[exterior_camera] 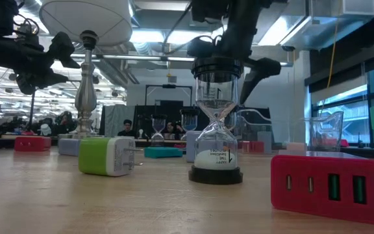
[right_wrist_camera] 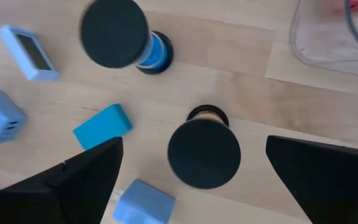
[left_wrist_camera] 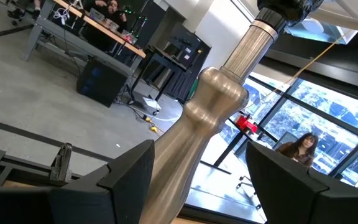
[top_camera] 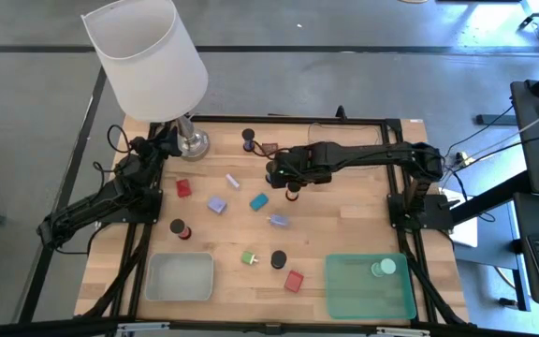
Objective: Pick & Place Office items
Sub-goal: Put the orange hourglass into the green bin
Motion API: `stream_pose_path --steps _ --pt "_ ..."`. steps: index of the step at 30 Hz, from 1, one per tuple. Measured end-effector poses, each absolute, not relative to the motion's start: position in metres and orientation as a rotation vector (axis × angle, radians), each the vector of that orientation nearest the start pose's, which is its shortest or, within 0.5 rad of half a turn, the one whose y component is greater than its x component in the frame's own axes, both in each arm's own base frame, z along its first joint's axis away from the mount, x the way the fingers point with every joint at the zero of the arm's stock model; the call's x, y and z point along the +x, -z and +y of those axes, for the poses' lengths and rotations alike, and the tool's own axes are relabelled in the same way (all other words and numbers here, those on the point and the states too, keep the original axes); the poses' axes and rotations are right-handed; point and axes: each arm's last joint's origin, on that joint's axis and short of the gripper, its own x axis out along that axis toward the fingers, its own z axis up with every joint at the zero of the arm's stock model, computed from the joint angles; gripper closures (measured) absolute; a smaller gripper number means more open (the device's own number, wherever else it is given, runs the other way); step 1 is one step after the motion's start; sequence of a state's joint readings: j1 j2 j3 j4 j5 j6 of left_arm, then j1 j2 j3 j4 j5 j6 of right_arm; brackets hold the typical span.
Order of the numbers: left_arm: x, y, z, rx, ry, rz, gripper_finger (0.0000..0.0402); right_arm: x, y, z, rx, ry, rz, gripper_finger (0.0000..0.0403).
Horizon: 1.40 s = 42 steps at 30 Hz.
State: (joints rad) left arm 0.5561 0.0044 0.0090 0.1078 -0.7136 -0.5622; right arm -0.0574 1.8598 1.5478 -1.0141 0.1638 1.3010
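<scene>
Lamp stem (left_wrist_camera: pixel 210 124) sits between left claw's (left_wrist_camera: pixel 197 180) parted fingers; right claw (right_wrist_camera: pixel 191 180) gapes.

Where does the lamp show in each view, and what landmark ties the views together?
High view: lamp at top left, its white shade seen from above.
Low view: upper left, its metal stem under the shade.
Left wrist view: the stem runs through the centre.
Right wrist view: not in it.
Shared landmark: the left gripper at the stem.
</scene>
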Motion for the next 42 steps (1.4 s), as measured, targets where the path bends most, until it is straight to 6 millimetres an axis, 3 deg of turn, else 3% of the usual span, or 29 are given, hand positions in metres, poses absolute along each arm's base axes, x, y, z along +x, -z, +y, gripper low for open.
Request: stream_pose_path --steps 10,22,36,42 --pt "0.066 -0.176 0.064 -0.493 -1.200 -0.473 0.0151 0.375 -0.227 -0.025 1.024 1.050 1.036 0.0004" --pt "0.066 -0.176 0.064 -0.493 -1.200 -0.473 0.0151 0.373 -0.225 -0.024 1.161 1.144 1.002 0.0004" --pt "0.066 -0.176 0.063 -0.493 -1.200 -0.473 0.0151 0.380 -0.204 -0.025 1.114 1.192 1.030 0.0004" --pt "0.066 -0.176 0.064 -0.493 -1.200 -0.473 0.0151 0.381 -0.201 -0.024 1.129 1.183 1.043 0.0037"
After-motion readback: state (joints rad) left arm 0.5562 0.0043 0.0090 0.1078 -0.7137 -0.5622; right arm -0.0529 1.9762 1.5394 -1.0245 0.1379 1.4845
